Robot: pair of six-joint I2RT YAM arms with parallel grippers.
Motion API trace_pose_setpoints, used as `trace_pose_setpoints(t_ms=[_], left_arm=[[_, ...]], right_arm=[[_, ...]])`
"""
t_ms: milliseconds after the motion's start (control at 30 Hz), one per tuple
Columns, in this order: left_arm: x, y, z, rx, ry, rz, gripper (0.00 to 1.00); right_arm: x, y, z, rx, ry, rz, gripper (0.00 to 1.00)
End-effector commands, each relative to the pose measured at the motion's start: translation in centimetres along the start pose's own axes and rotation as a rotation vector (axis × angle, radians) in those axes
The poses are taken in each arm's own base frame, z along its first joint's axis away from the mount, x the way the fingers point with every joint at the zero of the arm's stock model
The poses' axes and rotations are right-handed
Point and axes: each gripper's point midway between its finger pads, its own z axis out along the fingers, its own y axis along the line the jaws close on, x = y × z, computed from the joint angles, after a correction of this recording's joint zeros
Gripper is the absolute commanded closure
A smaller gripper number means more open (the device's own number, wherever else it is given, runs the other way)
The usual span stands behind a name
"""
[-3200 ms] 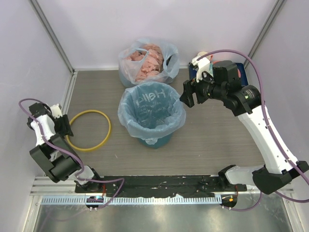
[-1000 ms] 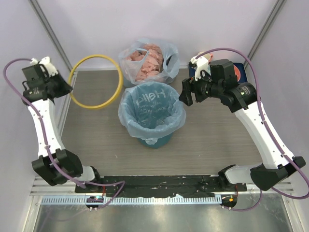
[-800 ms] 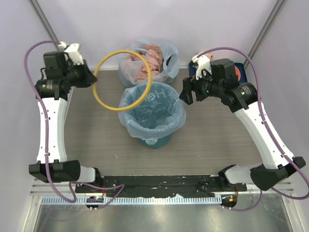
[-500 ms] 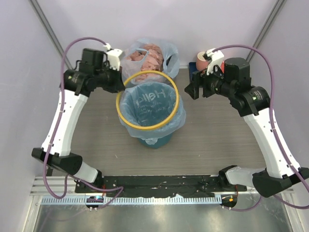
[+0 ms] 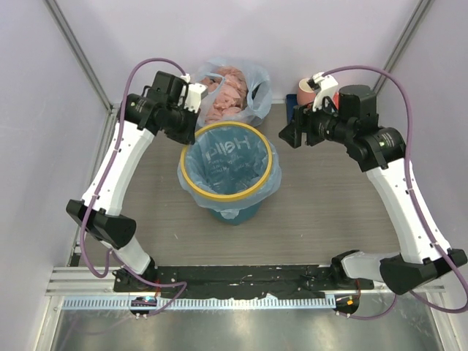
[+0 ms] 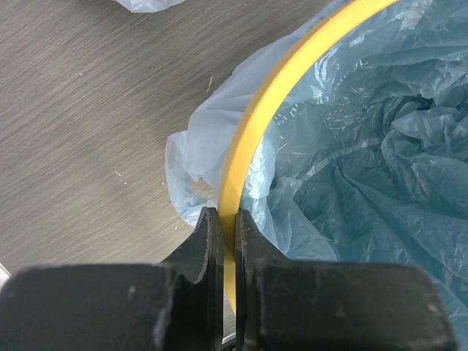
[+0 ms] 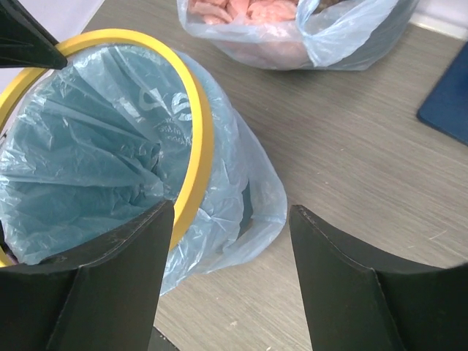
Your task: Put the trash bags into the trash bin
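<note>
The teal trash bin (image 5: pixel 234 213) stands mid-table. The light-blue trash bag (image 5: pixel 227 164) lines it, its edge folded out over the rim. A yellow rim ring (image 5: pixel 227 124) lies on top of the bag at the bin's mouth. My left gripper (image 5: pixel 187 131) is shut on the ring at its back left. In the left wrist view the jaws (image 6: pixel 228 216) pinch the ring (image 6: pixel 256 131) beside the bag (image 6: pixel 365 146). My right gripper (image 5: pixel 291 134) is open and empty, just right of the bin. The right wrist view shows its fingers (image 7: pixel 232 212) apart beside the ring (image 7: pixel 201 146) and the bag (image 7: pixel 88 146).
A clear whitish bag of pink lumps (image 5: pixel 223 91) sits right behind the bin and also shows in the right wrist view (image 7: pixel 292 29). A pink mug (image 5: pixel 306 88) and a dark blue pad (image 7: pixel 450 102) are at the back right. Walls close in on the left, back and right.
My left arm lifted the yellow ring off the table at the left and carried it right, down onto the bin's mouth. The right gripper shifted slightly back and stayed open.
</note>
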Motion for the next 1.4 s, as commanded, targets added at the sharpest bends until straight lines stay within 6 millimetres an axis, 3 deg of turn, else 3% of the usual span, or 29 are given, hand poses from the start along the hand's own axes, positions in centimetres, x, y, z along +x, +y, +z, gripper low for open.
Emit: trace_pose_setpoints(t_ms=[0, 300, 533, 733, 800, 967, 1200, 1267, 1300, 1367], left_arm=[[-0.7, -0.4, -1.1, -0.002, -0.029, 0.042, 1.00], [-1.8, -0.7, -1.2, -0.002, -0.051, 0.047, 1.00], [-1.6, -1.1, 0.2, 0.013, -0.014, 0.058, 1.00], [-0.6, -0.8, 1.2, 0.002, 0.020, 0.063, 1.00], [-0.3, -0.7, 1.5, 0.001, 0.028, 0.066, 1.00], [0.0, -0.6, 1.7, -0.002, 0.031, 0.068, 0.96], [0.5, -0.6, 2.0, 0.005, 0.046, 0.081, 0.85], [0.0, -1.0, 1.2, 0.029, 0.016, 0.081, 0.77], [-0.2, -0.8, 0.8, 0.037, 0.005, 0.075, 0.63], [-1.5, -0.6, -0.8, 0.046, -0.057, 0.061, 0.52]], right_arm=[[0.8, 1.2, 1.6, -0.093, 0.035, 0.033, 0.30], [2.6, 2.8, 3.0, -0.160, 0.095, 0.046, 0.34], [4.2, 2.0, 4.1, -0.123, 0.140, 0.022, 0.42], [5.5, 1.1, 4.8, -0.095, 0.172, 0.006, 0.56], [6.0, 0.9, 5.0, -0.089, 0.183, 0.001, 0.65], [7.6, 0.5, 5.2, -0.083, 0.219, -0.003, 0.71], [7.9, 0.5, 5.3, -0.089, 0.221, -0.010, 0.68], [7.2, 1.0, 4.9, -0.106, 0.206, -0.010, 0.57], [6.8, 1.1, 4.8, -0.109, 0.198, -0.011, 0.52], [4.9, 1.7, 4.1, -0.127, 0.151, -0.028, 0.38]])
